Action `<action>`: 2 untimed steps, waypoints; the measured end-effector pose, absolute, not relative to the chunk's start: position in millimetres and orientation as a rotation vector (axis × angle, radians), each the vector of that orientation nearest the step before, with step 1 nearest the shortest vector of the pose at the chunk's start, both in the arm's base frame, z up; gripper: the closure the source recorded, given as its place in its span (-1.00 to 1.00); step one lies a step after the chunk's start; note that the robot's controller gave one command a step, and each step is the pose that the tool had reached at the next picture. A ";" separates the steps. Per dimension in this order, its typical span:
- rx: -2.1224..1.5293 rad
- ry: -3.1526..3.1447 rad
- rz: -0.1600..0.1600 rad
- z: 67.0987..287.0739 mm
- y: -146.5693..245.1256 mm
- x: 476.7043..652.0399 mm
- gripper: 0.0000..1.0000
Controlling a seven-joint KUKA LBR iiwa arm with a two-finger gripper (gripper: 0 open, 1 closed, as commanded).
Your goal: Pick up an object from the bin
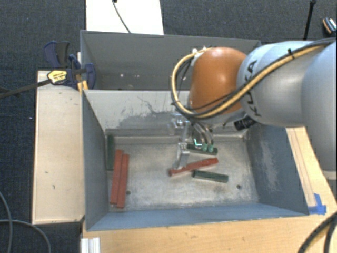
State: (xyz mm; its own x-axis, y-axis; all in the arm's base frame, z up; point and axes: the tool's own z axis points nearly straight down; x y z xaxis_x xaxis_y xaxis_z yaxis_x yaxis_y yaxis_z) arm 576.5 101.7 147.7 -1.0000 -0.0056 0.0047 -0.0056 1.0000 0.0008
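Arm pose: I saw the arm reaching in from the right, its orange cover above the middle of the bin, wrist pointing down.
Pincer state: the pincer was low over the floor; I could not tell whether it was wide or narrow.
Nearest thing: a red stick lay tilted, its left end just under the pincer.
Green count: three, namely a green stub just right of the pincer, a green stick beside the red stick, and a green bar along the left wall.
Red count: three, with a red pair side by side at the left.
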 end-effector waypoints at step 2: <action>0.064 -3.143 -0.002 72.5 48.3 552.7 1.00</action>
State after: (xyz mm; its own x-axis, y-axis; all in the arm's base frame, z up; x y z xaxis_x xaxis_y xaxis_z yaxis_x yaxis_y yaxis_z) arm 552.7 48.3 72.5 -0.9992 -0.0405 -0.0023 -0.0405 0.9992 0.0012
